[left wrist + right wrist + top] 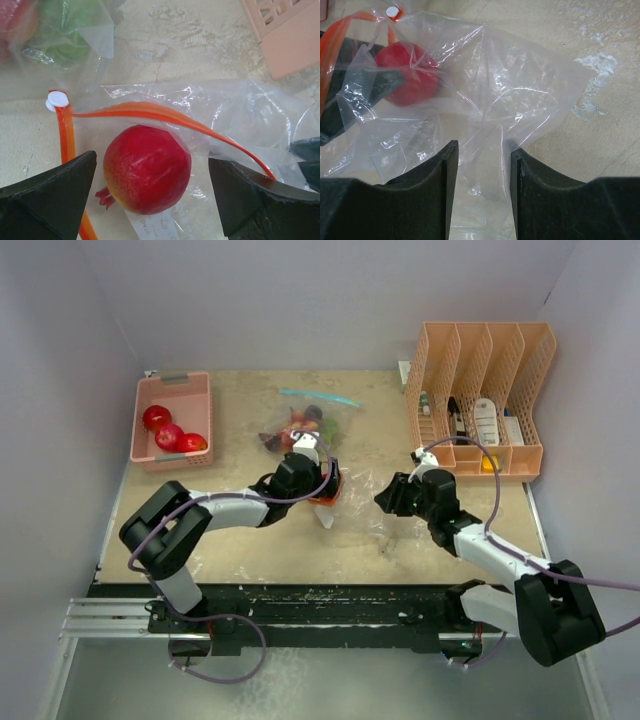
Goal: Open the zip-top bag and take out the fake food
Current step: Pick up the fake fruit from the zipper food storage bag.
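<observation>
Left claw point(151, 165) spread wide, pomegranate point(145, 175) sitting right between its fingers at the bag's point(520, 90) open mouth. Right claw point(482, 150) narrow, loose film in its gap.

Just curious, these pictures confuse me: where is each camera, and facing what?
Top external: above, behind the arms, looking down at the table; left arm and right arm show.
Left wrist: wrist-mounted, looks past the left hand at a red fruit.
Right wrist: wrist-mounted, looks past the right hand at the clear bag.
Shared: both wrist views show that fruit.
</observation>
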You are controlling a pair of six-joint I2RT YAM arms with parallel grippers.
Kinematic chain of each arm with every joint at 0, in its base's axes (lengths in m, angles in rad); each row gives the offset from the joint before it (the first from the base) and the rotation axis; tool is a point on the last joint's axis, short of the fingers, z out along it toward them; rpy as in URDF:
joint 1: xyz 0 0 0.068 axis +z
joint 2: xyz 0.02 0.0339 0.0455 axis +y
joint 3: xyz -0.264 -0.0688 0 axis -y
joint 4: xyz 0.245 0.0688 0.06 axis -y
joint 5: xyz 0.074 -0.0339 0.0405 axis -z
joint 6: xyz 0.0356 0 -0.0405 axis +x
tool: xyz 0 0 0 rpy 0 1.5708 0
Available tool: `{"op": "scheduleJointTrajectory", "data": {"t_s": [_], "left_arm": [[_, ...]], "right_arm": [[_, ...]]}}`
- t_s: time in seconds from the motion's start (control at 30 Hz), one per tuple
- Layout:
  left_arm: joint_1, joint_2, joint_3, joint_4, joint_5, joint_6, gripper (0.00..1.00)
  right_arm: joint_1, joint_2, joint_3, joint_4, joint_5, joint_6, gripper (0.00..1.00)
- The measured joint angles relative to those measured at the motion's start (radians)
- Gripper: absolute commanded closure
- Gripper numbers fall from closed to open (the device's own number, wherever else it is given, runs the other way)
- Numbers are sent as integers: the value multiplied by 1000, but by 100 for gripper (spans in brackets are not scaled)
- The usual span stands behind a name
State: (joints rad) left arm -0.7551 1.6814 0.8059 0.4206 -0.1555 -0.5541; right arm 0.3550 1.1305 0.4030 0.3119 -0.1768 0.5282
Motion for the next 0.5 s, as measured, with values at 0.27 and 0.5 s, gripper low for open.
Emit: {"op": "scheduleJointTrajectory", "data": {"t_s": [0.27, 0.5], "left_arm": [[0, 113, 80, -76, 40, 60, 23], [0, 114, 87, -137, 46, 81, 52]], "right_arm": [[0, 5, 0, 8, -2, 1, 54], [0, 1, 0, 9, -2, 3, 55]]}}
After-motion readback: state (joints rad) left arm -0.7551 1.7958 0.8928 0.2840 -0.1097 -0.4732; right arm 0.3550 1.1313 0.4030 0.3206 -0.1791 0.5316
